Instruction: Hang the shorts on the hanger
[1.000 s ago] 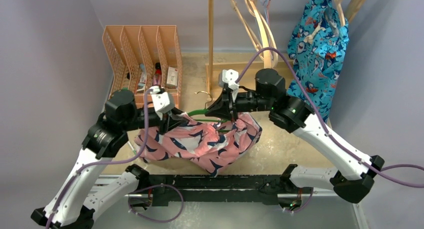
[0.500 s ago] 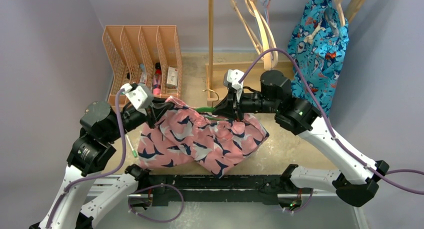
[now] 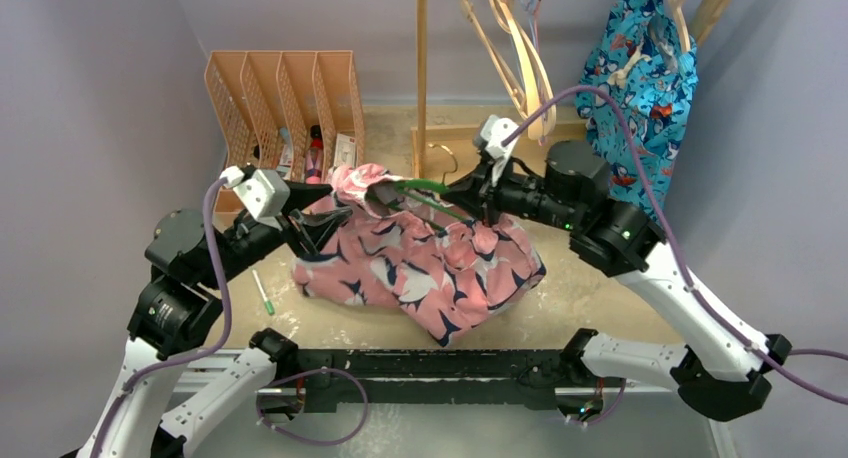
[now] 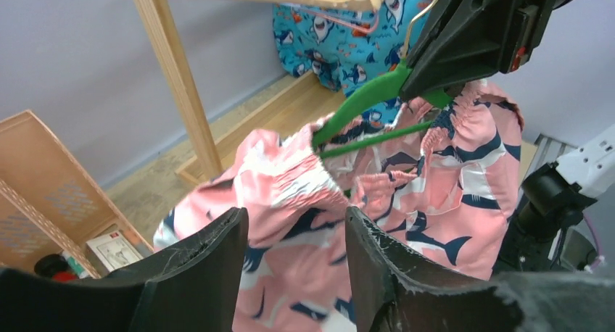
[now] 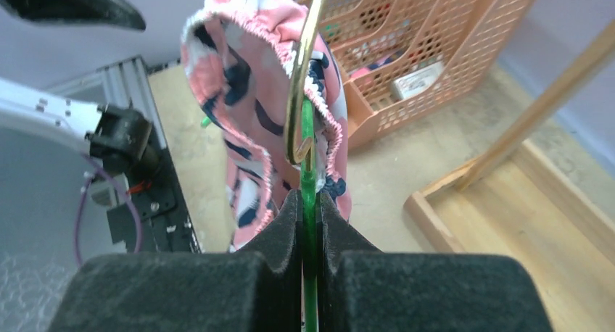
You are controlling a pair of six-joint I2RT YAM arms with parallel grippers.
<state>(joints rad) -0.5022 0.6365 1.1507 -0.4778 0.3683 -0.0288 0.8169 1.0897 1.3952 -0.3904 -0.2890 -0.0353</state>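
The pink shorts (image 3: 420,263) with navy sharks hang from the green hanger (image 3: 418,186), with the elastic waistband bunched over its left end. My right gripper (image 3: 468,193) is shut on the hanger just below its metal hook (image 5: 308,56) and holds it above the table. In the right wrist view the green bar (image 5: 309,158) runs between my shut pads (image 5: 290,216). My left gripper (image 3: 318,228) is open at the left edge of the shorts. In the left wrist view the fabric (image 4: 290,194) lies between and beyond the spread fingers (image 4: 370,259), unclamped.
An orange mesh file organizer (image 3: 285,108) stands at the back left. A wooden rack post (image 3: 421,68) and its base (image 3: 505,143) stand behind the hanger. Pale wooden hangers (image 3: 510,48) and a bright blue garment (image 3: 635,88) hang at the back right. A green pen (image 3: 263,293) lies on the table at the left.
My right gripper has carried the hanger up and to the right, lifting the shorts. My left gripper, earlier at the waistband, has drawn back left and now stands open.
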